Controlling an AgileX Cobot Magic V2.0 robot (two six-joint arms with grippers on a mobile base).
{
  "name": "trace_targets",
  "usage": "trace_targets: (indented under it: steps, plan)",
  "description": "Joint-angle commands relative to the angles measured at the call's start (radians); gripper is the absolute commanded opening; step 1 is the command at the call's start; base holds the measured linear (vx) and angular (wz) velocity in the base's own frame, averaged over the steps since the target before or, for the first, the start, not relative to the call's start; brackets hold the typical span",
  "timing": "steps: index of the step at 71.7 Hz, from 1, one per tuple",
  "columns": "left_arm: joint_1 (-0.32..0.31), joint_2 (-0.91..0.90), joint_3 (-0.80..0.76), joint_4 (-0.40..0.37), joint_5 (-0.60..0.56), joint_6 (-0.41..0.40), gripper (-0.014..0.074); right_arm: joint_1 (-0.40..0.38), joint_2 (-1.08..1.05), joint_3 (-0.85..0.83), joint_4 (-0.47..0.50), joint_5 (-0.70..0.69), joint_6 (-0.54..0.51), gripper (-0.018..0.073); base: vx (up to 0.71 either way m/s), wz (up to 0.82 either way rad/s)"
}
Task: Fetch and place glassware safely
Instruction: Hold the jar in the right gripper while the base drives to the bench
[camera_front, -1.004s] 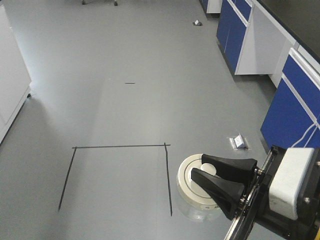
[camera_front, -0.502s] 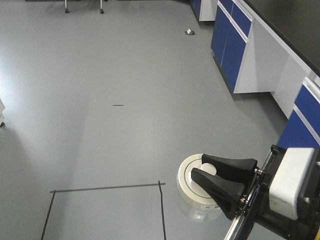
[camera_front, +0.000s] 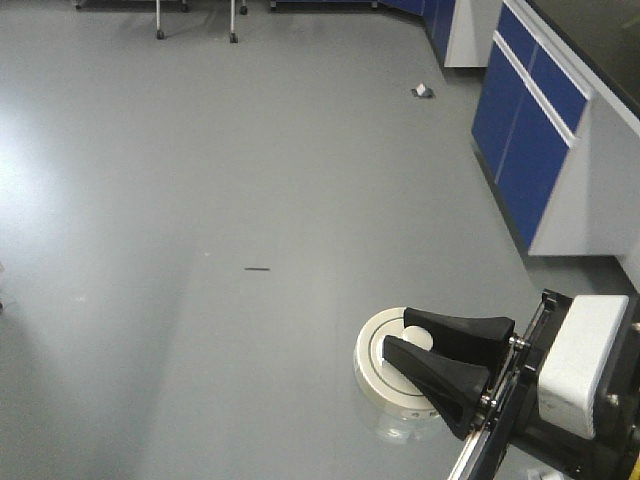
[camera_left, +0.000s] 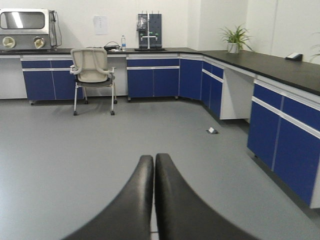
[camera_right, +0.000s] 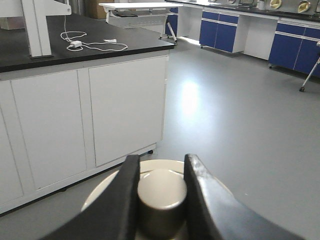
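Where the front view looks down on the grey floor (camera_front: 200, 200), the right tool (camera_front: 400, 334) is closed narrowly on the jar (camera_front: 372, 378), gripping its lid knob from the side. The right wrist view shows one finger on each side of the knob (camera_right: 161, 192). Below the off-white top, the glass body is only a faint shape, seemingly clear of the floor. The left tool (camera_left: 153, 165) has its fingers pressed together, holding nothing. Blue cabinets (camera_front: 530, 130) stand to the right.

Right hand (camera_front: 396, 333) has curved matte-black fingers (camera_front: 455, 331) on a boxy white wrist housing (camera_front: 582, 362); left hand (camera_left: 153, 159) equally black, tapered.
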Motion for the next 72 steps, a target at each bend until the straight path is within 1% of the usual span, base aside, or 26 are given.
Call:
trace_targets:
  steps: [1, 17, 52, 72]
  plan:
    - [-0.008, 0.012, -0.026, -0.008, -0.071, -0.006, -0.0007, -0.003, -0.011, -0.034, 0.029, -0.086, -0.006, -0.0001, 0.65, 0.16]
    - [-0.008, 0.012, -0.026, -0.008, -0.071, -0.006, -0.0007, -0.003, -0.011, -0.034, 0.029, -0.087, -0.006, -0.0001, 0.65, 0.09]
    - [-0.008, 0.012, -0.026, -0.008, -0.07, -0.006, -0.0007, -0.003, -0.005, -0.031, 0.028, -0.075, -0.006, -0.0001, 0.71, -0.07]
    - [-0.008, 0.012, -0.026, -0.008, -0.07, -0.006, -0.0007, -0.003, -0.005, -0.031, 0.029, -0.069, -0.006, -0.0001, 0.74, 0.1]
